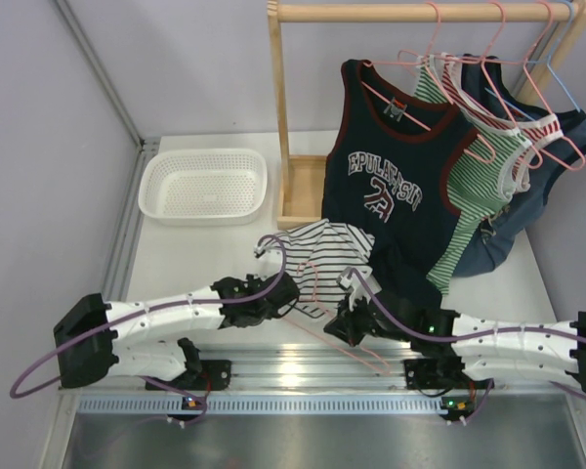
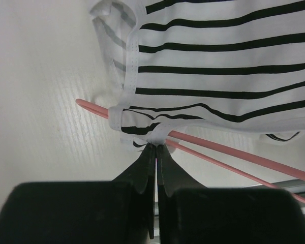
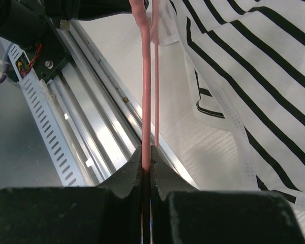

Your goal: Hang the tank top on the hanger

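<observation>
The tank top (image 1: 322, 249), white with thin dark stripes, lies crumpled on the table in front of the rack. In the left wrist view it (image 2: 218, 66) fills the upper right, and its white hem is bunched at my fingertips. My left gripper (image 2: 156, 145) is shut on that hem, right where the pink hanger (image 2: 229, 151) passes under the fabric. One end of the hanger pokes out to the left of the top. My right gripper (image 3: 147, 152) is shut on the hanger wire (image 3: 147, 76), with the tank top (image 3: 254, 76) lying beyond it. From above, the left gripper (image 1: 293, 293) and the right gripper (image 1: 340, 327) sit close together at the top's near edge.
A white perforated basket (image 1: 203, 186) stands at the back left. The wooden rack (image 1: 283, 117) holds a navy lettered top (image 1: 396, 186), a green-striped top (image 1: 479, 176) and other garments on pink hangers, plus a light blue hanger (image 1: 566, 88). An aluminium rail (image 1: 303, 366) runs along the near edge.
</observation>
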Motion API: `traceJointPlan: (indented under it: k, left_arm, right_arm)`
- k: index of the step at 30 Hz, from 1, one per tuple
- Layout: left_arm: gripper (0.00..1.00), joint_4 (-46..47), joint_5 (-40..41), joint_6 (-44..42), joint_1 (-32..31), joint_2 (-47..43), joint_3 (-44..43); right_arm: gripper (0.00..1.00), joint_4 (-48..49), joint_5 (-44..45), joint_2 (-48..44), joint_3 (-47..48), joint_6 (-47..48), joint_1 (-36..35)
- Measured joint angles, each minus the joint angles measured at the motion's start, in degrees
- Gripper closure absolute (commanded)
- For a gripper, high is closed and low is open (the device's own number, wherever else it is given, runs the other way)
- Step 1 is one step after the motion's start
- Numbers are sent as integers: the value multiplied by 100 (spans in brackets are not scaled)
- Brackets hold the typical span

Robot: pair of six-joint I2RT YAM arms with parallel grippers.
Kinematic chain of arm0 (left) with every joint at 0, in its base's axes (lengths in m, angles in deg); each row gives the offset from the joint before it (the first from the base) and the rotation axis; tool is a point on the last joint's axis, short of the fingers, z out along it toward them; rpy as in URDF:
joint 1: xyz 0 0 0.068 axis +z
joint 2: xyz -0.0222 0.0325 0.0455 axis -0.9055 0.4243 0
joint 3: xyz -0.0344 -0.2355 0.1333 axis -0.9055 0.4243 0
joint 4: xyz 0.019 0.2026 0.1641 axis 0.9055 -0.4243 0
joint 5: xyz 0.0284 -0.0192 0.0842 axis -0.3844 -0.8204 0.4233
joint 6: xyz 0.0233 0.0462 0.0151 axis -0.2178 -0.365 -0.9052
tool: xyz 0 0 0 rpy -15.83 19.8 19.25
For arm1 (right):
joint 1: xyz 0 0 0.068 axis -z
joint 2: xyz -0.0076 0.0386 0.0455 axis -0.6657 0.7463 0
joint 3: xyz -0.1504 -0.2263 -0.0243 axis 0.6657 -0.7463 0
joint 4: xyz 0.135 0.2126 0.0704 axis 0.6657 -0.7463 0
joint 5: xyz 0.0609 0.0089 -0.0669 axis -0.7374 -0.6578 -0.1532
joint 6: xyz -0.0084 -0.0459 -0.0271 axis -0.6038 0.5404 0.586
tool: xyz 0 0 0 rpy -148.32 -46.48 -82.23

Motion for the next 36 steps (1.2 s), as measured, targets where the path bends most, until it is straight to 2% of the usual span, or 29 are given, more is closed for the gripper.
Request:
traceJointPlan:
  k: [7, 15, 17, 18, 21, 26, 36]
  left_arm:
    - [100, -216, -11, 4, -52, -319, -389]
    - [99, -442, -9, 61, -52, -610, -481]
    - [92, -505, -4, 83, -50, -645, -481]
    - [83, -533, -7, 98, -52, -671, -481]
    - [72, -605, -11, 120, -55, -791, -483]
    - [64, -726, -177, -98, -57, -1060, -713]
    - [59, -435, -890, -643, -57, -1956, -951]
  right_arm:
    - [100, 382, 0, 407, 238, 188, 0]
    - [100, 1215, -2, 1543, 645, 433, 0]
    - [100, 1384, -9, 1727, 675, 461, 2]
    - [100, 1447, -13, 1781, 682, 472, 2]
    - [100, 1556, -24, 1858, 726, 487, 4]
    - [100, 1639, -31, 1858, 857, 529, 7]
    - [100, 1707, -26, 1858, 898, 538, 7]
